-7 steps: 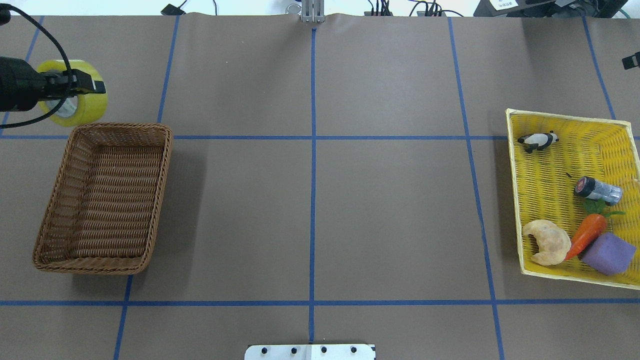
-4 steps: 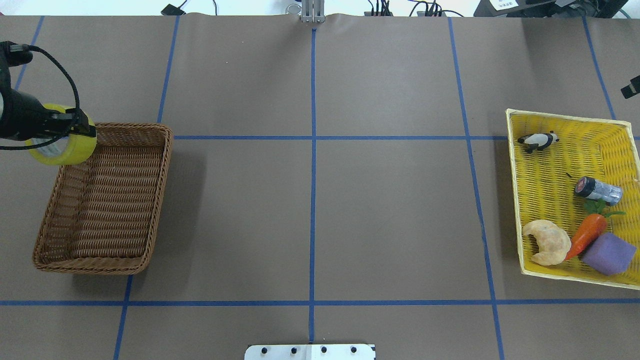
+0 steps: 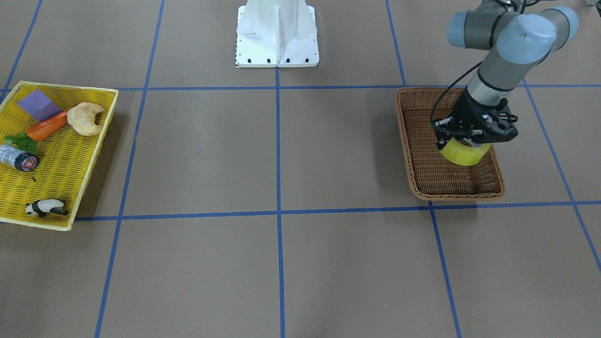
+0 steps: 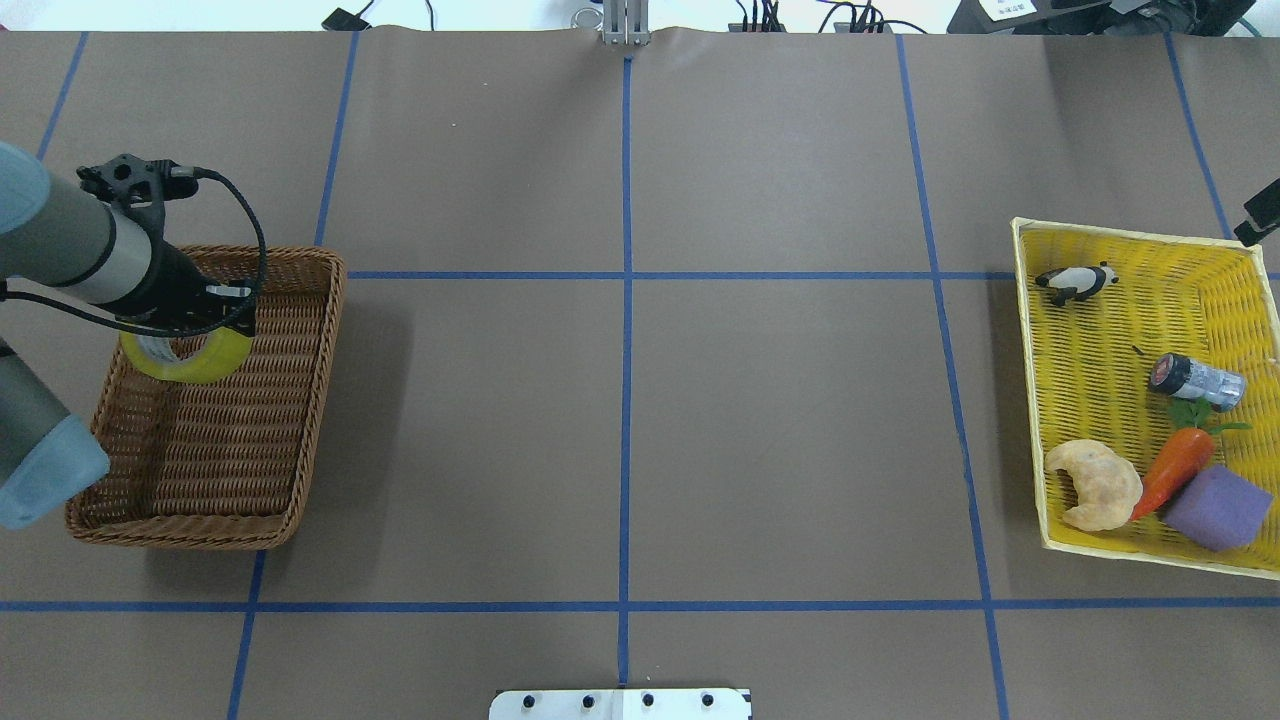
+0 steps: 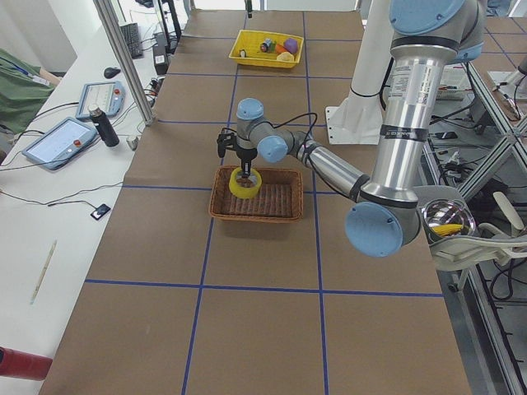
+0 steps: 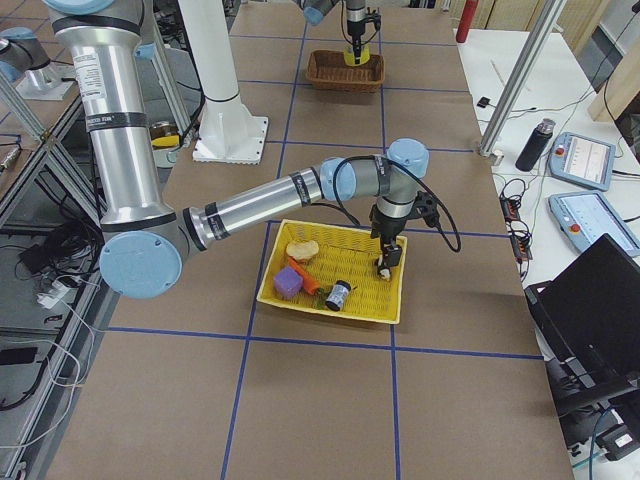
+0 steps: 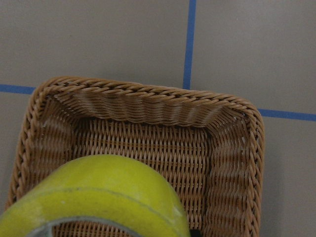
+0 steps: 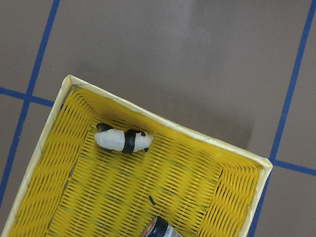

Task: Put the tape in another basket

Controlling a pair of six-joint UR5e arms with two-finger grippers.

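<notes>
My left gripper (image 4: 203,318) is shut on the yellow tape roll (image 4: 190,356) and holds it over the far part of the brown wicker basket (image 4: 330,330). The front view shows the tape (image 3: 464,153) under the gripper (image 3: 469,139), inside the basket's rim (image 3: 403,136). The left wrist view shows the tape (image 7: 98,195) close up above the basket floor (image 7: 148,143). The tape hangs clear of the floor. My right gripper (image 6: 385,266) hangs over the yellow mesh tray (image 6: 380,305); I cannot tell whether it is open or shut.
The yellow tray (image 4: 1035,400) at the right holds a toy panda (image 4: 1076,282), a small cylinder with a black-and-red end (image 4: 1195,380), a carrot (image 4: 1172,470), a croissant (image 4: 1095,484) and a purple block (image 4: 1217,507). The robot base (image 3: 277,33) stands at mid-table.
My left gripper has carried the tape from beyond the basket's far left corner toward the robot and in over the basket's inside. The tray's contents have not moved.
</notes>
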